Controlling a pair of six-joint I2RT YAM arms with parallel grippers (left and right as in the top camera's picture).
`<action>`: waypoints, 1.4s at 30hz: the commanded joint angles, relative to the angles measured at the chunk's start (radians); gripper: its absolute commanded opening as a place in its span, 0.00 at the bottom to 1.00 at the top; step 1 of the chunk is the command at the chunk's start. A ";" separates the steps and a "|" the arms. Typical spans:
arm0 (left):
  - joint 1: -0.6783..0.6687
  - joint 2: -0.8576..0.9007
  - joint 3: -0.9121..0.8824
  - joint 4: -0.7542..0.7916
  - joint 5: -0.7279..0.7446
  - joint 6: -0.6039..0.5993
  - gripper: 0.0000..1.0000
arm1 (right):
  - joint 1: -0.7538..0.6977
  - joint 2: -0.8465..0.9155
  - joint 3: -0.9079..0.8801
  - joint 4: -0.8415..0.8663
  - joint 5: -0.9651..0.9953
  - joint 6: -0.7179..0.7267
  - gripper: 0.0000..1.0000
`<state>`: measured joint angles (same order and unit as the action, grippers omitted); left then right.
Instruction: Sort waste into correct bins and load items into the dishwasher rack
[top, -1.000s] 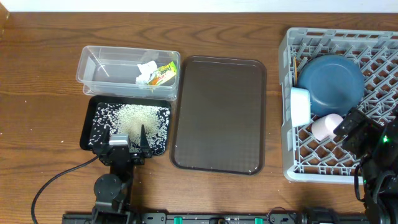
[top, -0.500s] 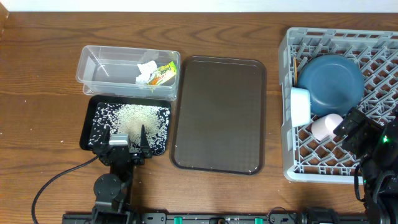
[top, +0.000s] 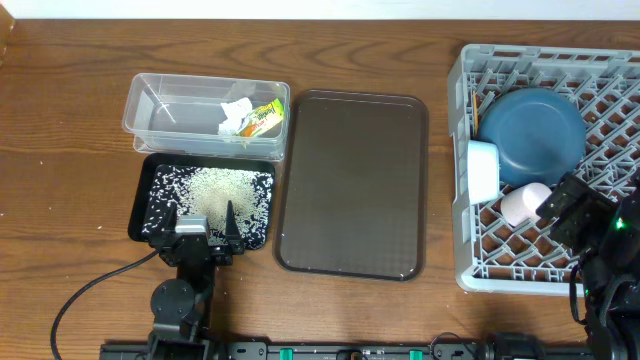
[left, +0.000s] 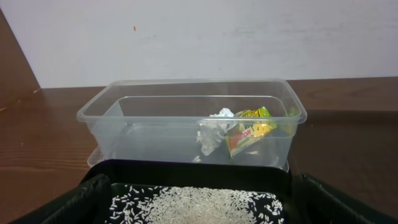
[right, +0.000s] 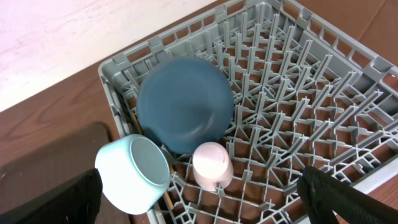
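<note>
The clear tub (top: 160, 112) holds the crumpled tissue (top: 236, 112) and the yellow-green wrapper (top: 265, 118); both also show in the left wrist view, tissue (left: 210, 132) and wrapper (left: 250, 127). The black container (top: 142, 200) in front of it holds rice grains (top: 215, 190). My left gripper (top: 205, 218) is open and empty over that container's near edge (left: 199, 214). The grey rack (top: 545, 265) holds the blue dish (top: 540, 135), the pale green bowl (top: 483, 170) on its side, the pink cup (top: 525, 203) and chopsticks (top: 474, 108). My right gripper (top: 570, 208) hovers open over the rack (right: 199, 208). A separate white bowl is not in view.
A flat dark brown tray (top: 352, 182) lies between the bins and the rack. Both arm bases stand at the table's front edge. A black cable (top: 90, 290) runs left of the left arm. A few grains lie on the wood at far left.
</note>
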<state>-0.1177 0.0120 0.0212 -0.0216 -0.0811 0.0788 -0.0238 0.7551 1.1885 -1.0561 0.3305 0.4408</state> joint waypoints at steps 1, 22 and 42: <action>0.007 -0.001 -0.017 -0.043 -0.005 0.003 0.94 | -0.008 -0.004 0.008 -0.007 0.014 0.003 0.99; 0.007 -0.001 -0.017 -0.043 -0.005 0.003 0.94 | 0.053 -0.449 -0.613 0.540 -0.123 -0.143 0.99; 0.007 -0.001 -0.017 -0.043 -0.005 0.003 0.94 | 0.054 -0.750 -1.183 1.001 -0.193 -0.143 0.99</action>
<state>-0.1177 0.0124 0.0235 -0.0254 -0.0776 0.0792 0.0223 0.0135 0.0116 -0.0635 0.1318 0.3168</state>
